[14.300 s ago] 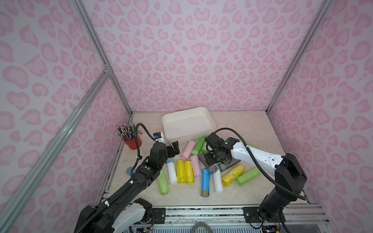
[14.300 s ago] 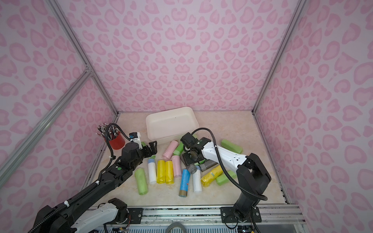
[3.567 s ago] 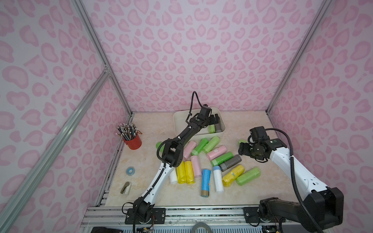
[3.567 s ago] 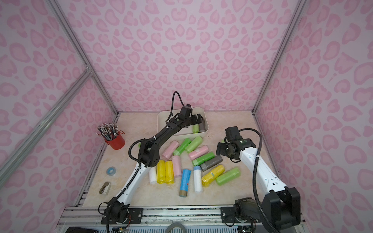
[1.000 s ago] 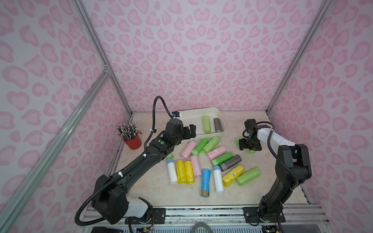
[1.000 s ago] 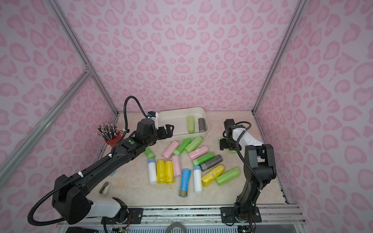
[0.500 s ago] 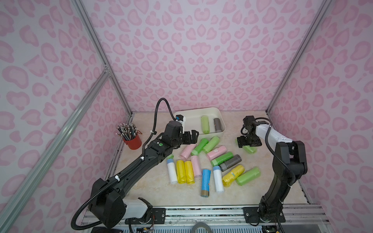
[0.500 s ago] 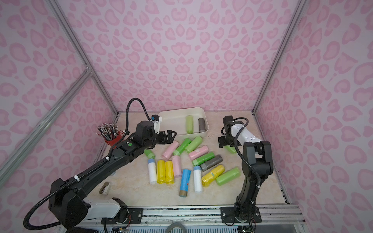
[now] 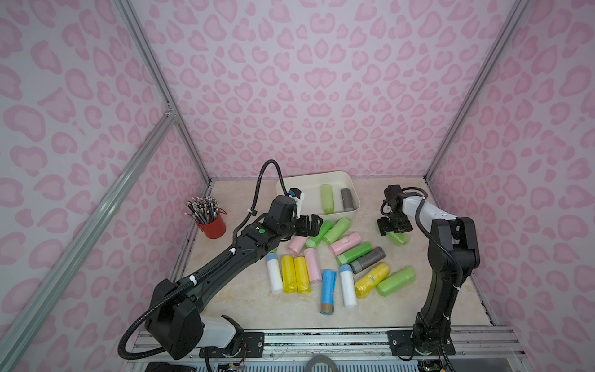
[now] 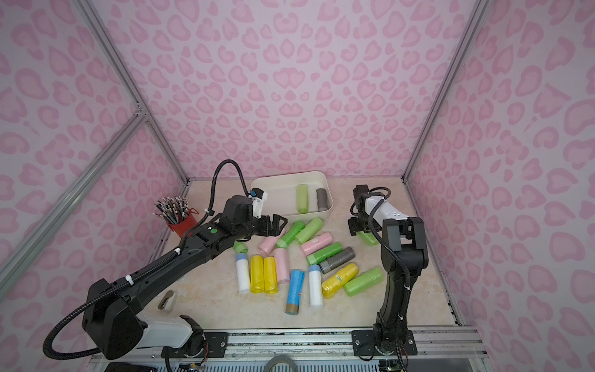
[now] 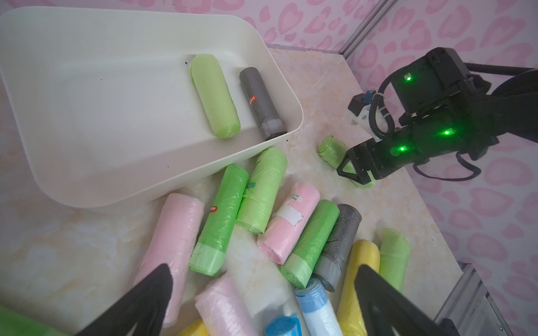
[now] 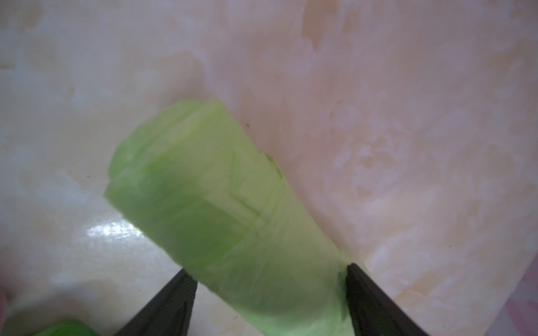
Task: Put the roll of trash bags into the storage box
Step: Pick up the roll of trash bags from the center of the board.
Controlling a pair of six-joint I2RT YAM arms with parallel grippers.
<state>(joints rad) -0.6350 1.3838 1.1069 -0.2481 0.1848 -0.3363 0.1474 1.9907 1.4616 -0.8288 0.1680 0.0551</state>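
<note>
Fingers (image 12: 163, 305) astride roll (image 12: 227, 209), marbled tabletop (image 12: 407, 116) (pink walls (image 9: 306, 80))

Two rolls (image 9: 327, 198) lie in the storage box (image 9: 317, 175) — behind the heap of rolls (image 9: 325, 257), pencil cup (image 9: 214, 225) far left.

Near the left edge of the cream marbled tabletop (image 9: 396, 309): small red cylindrical cup (image 9: 215, 228), upright, crammed with grey pencils (image 9: 202, 208). Towards the front left, in a top view: small beige oblong object (image 10: 167, 301), flat on the tabletop, kind unclear. All round: pink walls printed with heart-like blotches (image 9: 306, 80), framed by silver aluminium bars (image 9: 96, 209).
</note>
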